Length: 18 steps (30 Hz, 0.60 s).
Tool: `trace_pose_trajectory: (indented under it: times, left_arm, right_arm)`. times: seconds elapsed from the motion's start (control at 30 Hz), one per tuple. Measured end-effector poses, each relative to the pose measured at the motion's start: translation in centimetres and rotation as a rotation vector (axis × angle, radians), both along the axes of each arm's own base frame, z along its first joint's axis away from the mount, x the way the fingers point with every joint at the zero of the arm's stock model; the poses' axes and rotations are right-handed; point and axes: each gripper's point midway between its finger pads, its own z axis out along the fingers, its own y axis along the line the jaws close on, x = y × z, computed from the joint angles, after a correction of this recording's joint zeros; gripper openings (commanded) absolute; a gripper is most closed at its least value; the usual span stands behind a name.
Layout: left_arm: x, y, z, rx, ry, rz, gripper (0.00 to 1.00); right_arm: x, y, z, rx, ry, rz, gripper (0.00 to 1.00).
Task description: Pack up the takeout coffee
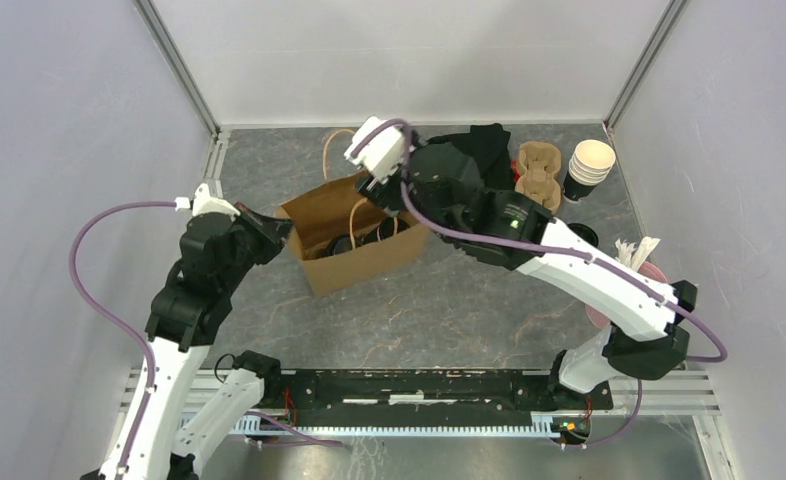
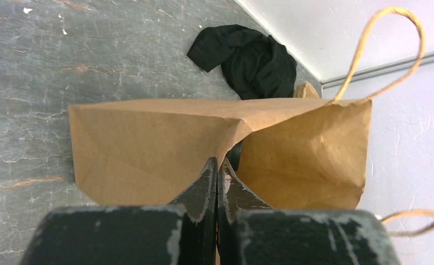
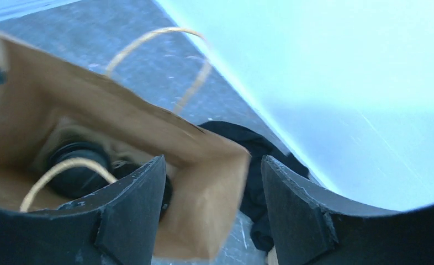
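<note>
A brown paper bag (image 1: 354, 235) stands open in the middle of the table. Inside it lies the takeout coffee (image 3: 78, 165), a black-lidded cup low in the bag, seen from above as dark shapes (image 1: 344, 243). A second dark form beside it is mostly hidden behind my finger. My left gripper (image 2: 217, 164) is shut on the bag's left rim (image 2: 226, 124), pinching the paper. My right gripper (image 3: 213, 163) hangs open over the bag's far right corner (image 3: 220, 165), both fingers still above the rim, holding nothing.
A crumpled black cloth (image 1: 481, 148) lies behind the bag. To its right are a cardboard cup carrier (image 1: 539, 172) and a stack of lidless cups (image 1: 589, 168). A loose black lid (image 1: 583, 236) and a pink holder with white packets (image 1: 641, 262) sit near the right wall.
</note>
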Motion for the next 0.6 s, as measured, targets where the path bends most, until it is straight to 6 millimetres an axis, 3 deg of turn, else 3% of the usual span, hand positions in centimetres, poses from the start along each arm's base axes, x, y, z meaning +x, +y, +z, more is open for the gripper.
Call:
trace_pose_trajectory:
  times: [0.13,0.23,0.33,0.47,0.6]
  left_arm:
    - [0.6,0.5,0.8,0.023,0.049,0.039,0.02]
    - [1.2,1.1,1.1,0.052,0.088,0.079,0.04]
    - [1.8,1.5,1.2,0.076,0.118,0.106,0.13]
    - [2.0,1.9,0.2,0.105,0.164,0.128,0.28]
    - [1.5,2.5,0.1,0.117,0.168,0.145,0.41]
  right_arm:
    - [2.4,-4.7,2.7,0.083,-0.045,-0.167,0.72]
    - [5.0,-10.4,3.0,0.127,-0.048,-0.32,0.75]
    - [7.0,-15.4,2.1,0.134,-0.025,-0.455,0.75]
    - [7.6,-18.0,0.2,0.124,0.04,-0.515,0.75]
    - [5.8,-20.1,-3.2,0.082,0.134,-0.549,0.75]
